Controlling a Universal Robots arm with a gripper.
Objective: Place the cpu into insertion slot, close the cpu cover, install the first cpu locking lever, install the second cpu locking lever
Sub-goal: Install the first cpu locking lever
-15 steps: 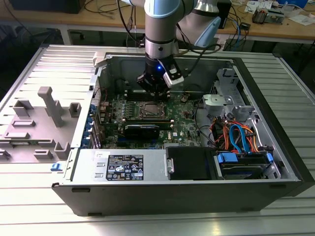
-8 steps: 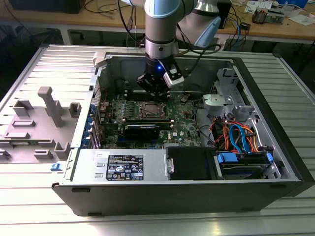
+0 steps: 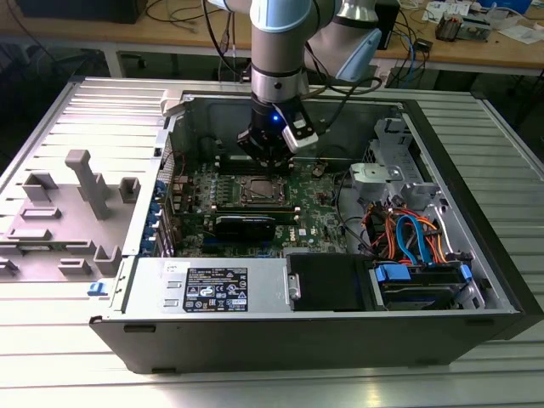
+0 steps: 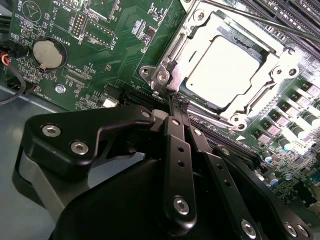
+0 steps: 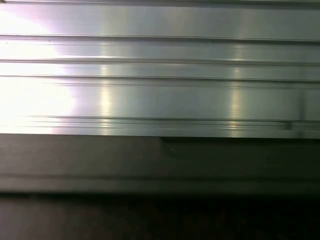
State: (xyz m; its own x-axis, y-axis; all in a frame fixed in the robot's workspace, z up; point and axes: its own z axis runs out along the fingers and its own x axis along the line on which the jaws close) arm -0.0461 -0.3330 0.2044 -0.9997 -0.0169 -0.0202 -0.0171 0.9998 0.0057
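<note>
The cpu (image 4: pixel 227 70) lies flat in the insertion slot (image 3: pixel 259 189), its silver top showing through the window of the cpu cover (image 4: pixel 287 62). The cover is folded down over the chip. A thin metal lever rod (image 4: pixel 240 14) runs along one side of the socket. My gripper (image 4: pixel 178 102) is shut, its black fingers (image 4: pixel 175 145) pressed together, and its tip sits at the socket's corner beside the cover's edge. In the exterior view the gripper (image 3: pixel 265 166) hangs just behind the socket, low over the green board.
Long black memory slots (image 4: pixel 295 15) flank the socket. A coin battery (image 4: pixel 46 54) sits on the board. A black card (image 3: pixel 245 225), power supply (image 3: pixel 212 287) and drive cables (image 3: pixel 408 238) crowd the case. Grey fixtures (image 3: pixel 85 183) stand on the ribbed table (image 5: pixel 160 75).
</note>
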